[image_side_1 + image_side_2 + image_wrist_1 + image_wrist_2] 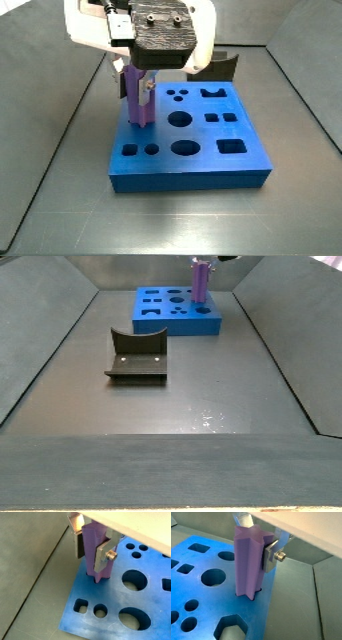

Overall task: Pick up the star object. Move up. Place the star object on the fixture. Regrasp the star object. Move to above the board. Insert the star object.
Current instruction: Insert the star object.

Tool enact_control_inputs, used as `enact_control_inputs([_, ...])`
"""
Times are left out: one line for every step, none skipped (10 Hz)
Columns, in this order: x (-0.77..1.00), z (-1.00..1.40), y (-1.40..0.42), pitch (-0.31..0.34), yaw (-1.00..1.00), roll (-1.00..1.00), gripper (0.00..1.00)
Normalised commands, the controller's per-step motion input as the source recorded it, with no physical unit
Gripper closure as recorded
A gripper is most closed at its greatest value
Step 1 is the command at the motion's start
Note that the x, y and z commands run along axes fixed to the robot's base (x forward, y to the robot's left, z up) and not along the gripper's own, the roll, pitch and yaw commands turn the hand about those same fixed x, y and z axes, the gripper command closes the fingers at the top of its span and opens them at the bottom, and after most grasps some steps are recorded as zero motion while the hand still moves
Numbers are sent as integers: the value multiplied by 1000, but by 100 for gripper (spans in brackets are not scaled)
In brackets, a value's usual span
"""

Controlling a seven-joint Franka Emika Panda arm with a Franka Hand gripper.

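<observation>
The light purple star object stands upright between my gripper's silver fingers, which are shut on its upper part. Its lower end meets the blue board at a dark hole near one edge and seems to sit just inside it. In both side views the star object hangs straight down from the gripper onto the board. The dark fixture stands on the floor apart from the board, with nothing on it.
The board has round, square and hexagonal holes around the star object. Grey walls enclose the floor on the sides. In a side view the gripper body hides part of the fixture behind the board.
</observation>
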Motion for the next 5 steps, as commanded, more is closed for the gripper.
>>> enact_control_inputs([129,-803,0,6,123,443,100])
enact_control_inputs([0,-29,0,0,0,0,100])
enact_control_inputs([60,0,0,40,0,0,100])
enact_control_inputs([0,-11,0,-14,0,-9,100])
enact_control_inputs([0,0,0,-29,0,-20,100])
